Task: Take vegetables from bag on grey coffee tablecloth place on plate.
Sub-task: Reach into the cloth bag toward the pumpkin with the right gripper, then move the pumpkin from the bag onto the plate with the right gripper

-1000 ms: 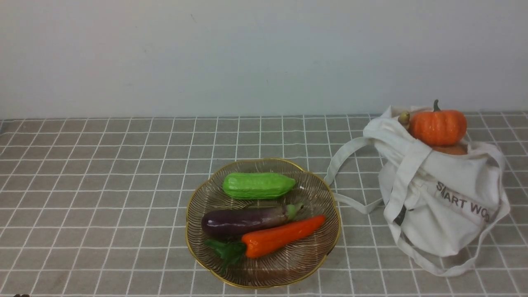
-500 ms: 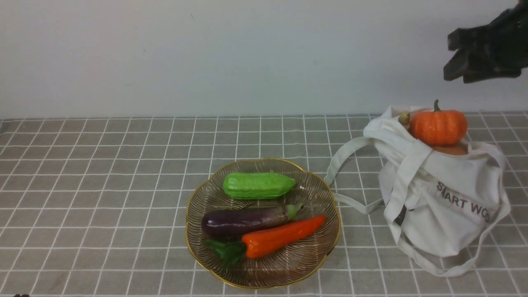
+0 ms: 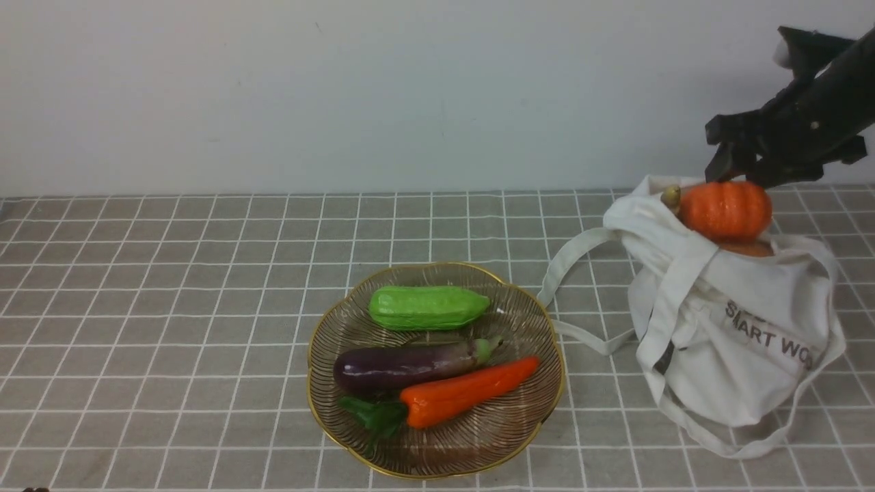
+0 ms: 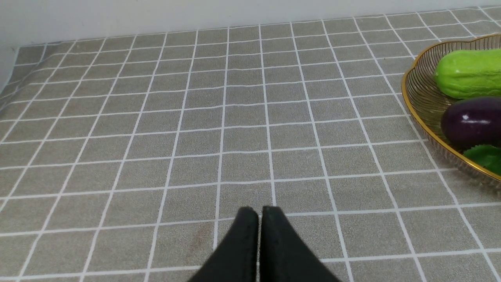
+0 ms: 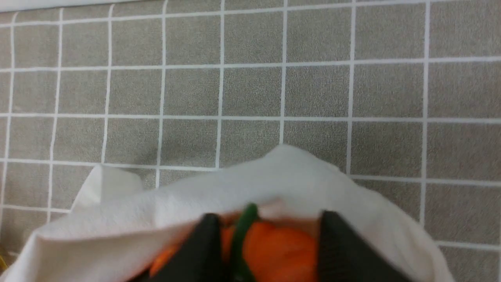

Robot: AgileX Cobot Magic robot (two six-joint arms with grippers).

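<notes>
The white bag [image 3: 738, 328] stands at the right on the grey checked tablecloth [image 3: 171, 307]. An orange pumpkin [image 3: 724, 210] sits on top in its mouth. My right gripper [image 3: 744, 171] is open and hangs just over the pumpkin. In the right wrist view its gripper [image 5: 270, 235] has a finger on each side of the pumpkin [image 5: 282, 250] and its green stem, above the bag's rim [image 5: 274, 184]. The glass plate [image 3: 478, 451] in the middle holds a green gourd [image 3: 427, 307], an eggplant [image 3: 403, 367] and a carrot [image 3: 465, 393]. My left gripper [image 4: 258, 213] is shut and empty, low over the cloth.
Another orange vegetable [image 3: 748, 249] lies under the pumpkin, and a yellowish tip [image 3: 670, 197] pokes out beside it. The bag's straps [image 3: 581, 335] trail towards the plate. The plate's gold rim [image 4: 419, 102] shows in the left wrist view. A pale wall stands behind the table.
My right arm came into view from the upper right and dropped onto the pumpkin, now hiding its stem in the front view. The bag, plate and vegetables have not moved.
</notes>
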